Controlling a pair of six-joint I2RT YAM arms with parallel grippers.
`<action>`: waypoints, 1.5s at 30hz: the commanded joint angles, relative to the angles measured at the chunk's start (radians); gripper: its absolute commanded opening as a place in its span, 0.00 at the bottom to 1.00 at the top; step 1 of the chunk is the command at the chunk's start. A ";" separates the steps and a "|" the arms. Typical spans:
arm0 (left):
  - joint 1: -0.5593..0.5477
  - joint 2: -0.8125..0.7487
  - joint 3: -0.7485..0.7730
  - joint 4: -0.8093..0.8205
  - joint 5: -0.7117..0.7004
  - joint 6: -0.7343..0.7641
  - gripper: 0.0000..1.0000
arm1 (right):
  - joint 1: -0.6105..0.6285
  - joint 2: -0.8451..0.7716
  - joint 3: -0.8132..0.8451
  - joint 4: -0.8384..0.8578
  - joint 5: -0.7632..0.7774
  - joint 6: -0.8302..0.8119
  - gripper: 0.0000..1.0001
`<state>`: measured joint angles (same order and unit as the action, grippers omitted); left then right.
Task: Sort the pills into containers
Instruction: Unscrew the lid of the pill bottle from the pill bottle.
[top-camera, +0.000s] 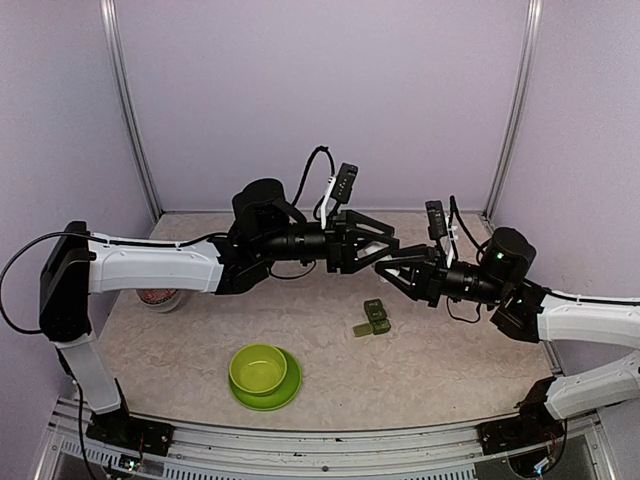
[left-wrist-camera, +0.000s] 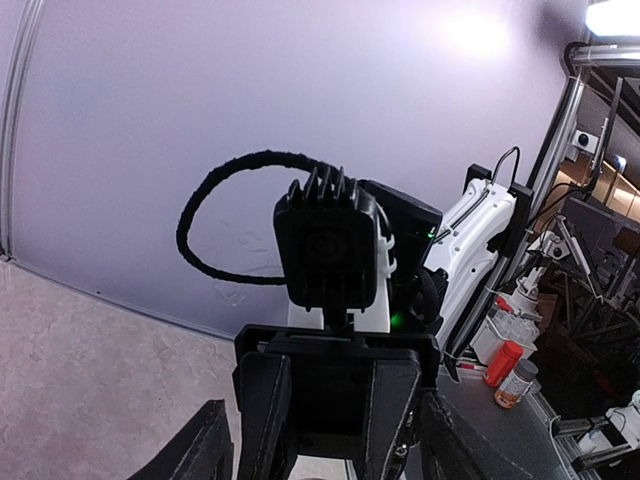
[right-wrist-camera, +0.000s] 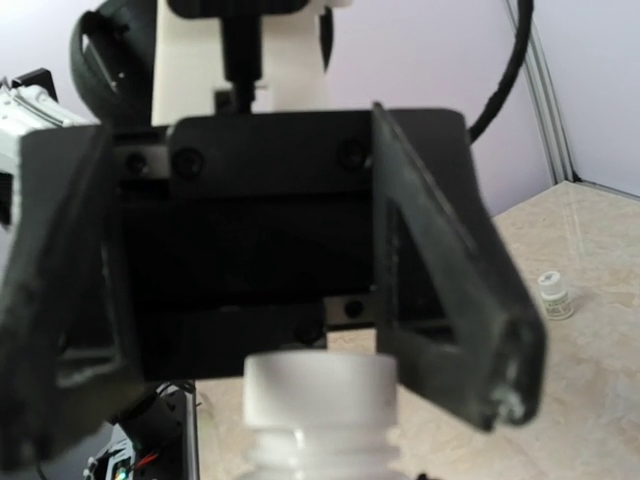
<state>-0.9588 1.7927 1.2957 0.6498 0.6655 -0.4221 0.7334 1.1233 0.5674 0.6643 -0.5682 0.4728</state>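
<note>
**A:** Top view first. Any writing?

**B:** None I can read. The pill box (top-camera: 373, 318), a dark green strip with a paler olive piece at its near-left corner, lies on the bench (top-camera: 450, 360), right of the lime-green bowl (top-camera: 258, 368) and a little farther back. Both tools hang above it, farther back again from the bowl. The left tool (top-camera: 392, 248) is spread wide, and the right tool (top-camera: 383, 272) reaches in between its fingers.

**A:** Left wrist view?

**B:** Its own fingers (left-wrist-camera: 200, 450) stand far apart, released. The right tool's head and camera face straight in between them.

**A:** Right wrist?

**B:** A white bottle (right-wrist-camera: 320, 400) shows its neck at bottom centre, framed by the left tool's open fingers. The right tool's own fingers are out of frame, but it grips the bottle. A small white vial (right-wrist-camera: 555, 295) stands on the bench, its label too small to read.
</note>
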 joint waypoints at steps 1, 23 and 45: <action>0.001 0.016 0.015 -0.009 -0.004 -0.007 0.62 | 0.001 -0.014 0.019 0.033 -0.009 -0.003 0.06; 0.008 0.006 -0.001 -0.012 -0.015 -0.010 0.46 | -0.008 -0.049 0.001 -0.043 0.099 -0.007 0.06; 0.011 -0.044 0.010 -0.119 -0.163 -0.073 0.33 | -0.008 -0.070 -0.012 -0.085 0.091 -0.124 0.06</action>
<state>-0.9459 1.7908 1.2903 0.6037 0.5800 -0.4744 0.7300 1.0813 0.5663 0.5949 -0.4938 0.3866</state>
